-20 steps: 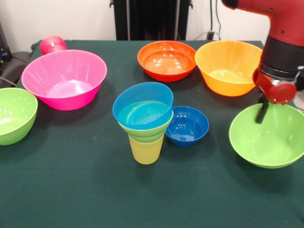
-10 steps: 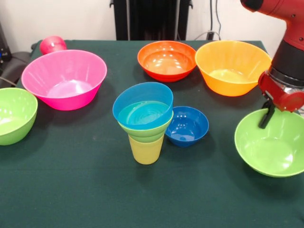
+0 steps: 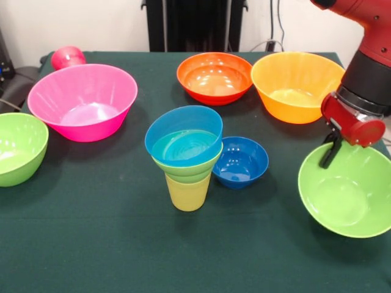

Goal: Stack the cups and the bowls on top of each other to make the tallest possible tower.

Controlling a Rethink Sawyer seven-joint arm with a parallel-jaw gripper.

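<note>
The tower stands mid-table: a pale yellow cup (image 3: 187, 193) carries nested lime green bowls (image 3: 186, 168) and a light blue bowl (image 3: 183, 137) on top. A dark blue bowl (image 3: 240, 162) sits right beside it. My gripper (image 3: 328, 154) is at the right, shut on the far rim of a large lime green bowl (image 3: 345, 196), which hangs tilted with its opening toward the camera. Pink (image 3: 82, 101), orange-red (image 3: 215, 77) and yellow-orange (image 3: 297, 85) bowls stand at the back. A red cup (image 3: 67, 57) lies at the far left corner.
Another lime green bowl (image 3: 18, 146) sits at the left edge. The dark green tablecloth (image 3: 122, 244) covers the table. The robot's black pedestal (image 3: 195, 24) stands behind the table's far side.
The gripper has shifted right and then a little back left with the lime green bowl. The bowl has tipped further toward the camera and sits lower in the picture.
</note>
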